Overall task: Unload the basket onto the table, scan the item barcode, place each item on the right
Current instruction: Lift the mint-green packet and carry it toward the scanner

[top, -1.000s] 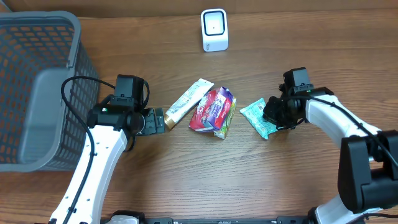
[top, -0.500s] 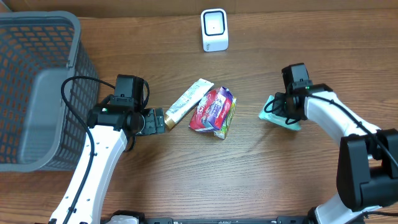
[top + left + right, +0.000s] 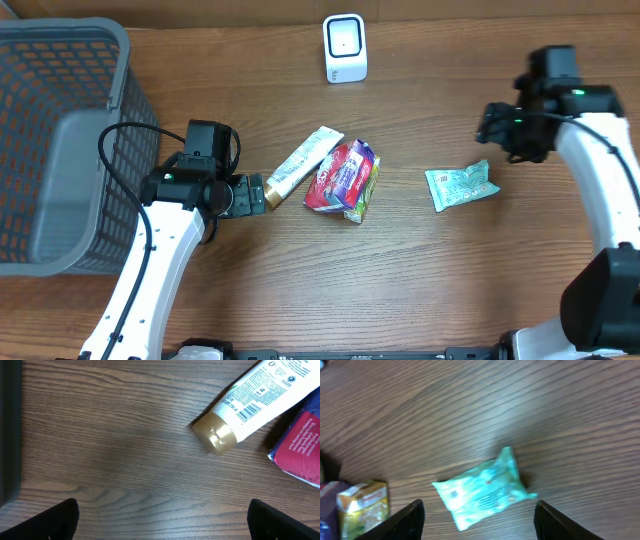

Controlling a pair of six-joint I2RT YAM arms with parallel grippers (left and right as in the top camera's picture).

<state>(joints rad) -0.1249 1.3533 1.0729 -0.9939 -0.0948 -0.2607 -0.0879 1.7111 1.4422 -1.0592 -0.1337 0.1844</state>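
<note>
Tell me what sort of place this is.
Probably a mock shop checkout: a white scanner, a grey mesh basket, and packaged goods like a barcoded tube and teal packet.

A white plastic tube (image 3: 260, 390) lies flat and slanted on the brown wood-grain table (image 3: 110, 450), its gold screw cap (image 3: 215, 435) pointing down-left and a black barcode (image 3: 248, 411) printed face-up just behind the cap. A red and purple foil packet (image 3: 302, 447) sits at the right edge, just beside the tube's lower side; contact cannot be confirmed. The left gripper (image 3: 165, 522) has its dark fingertips (image 3: 55, 522) spread to the two bottom corners, with bare wood between them and the cap well apart from both.
</note>
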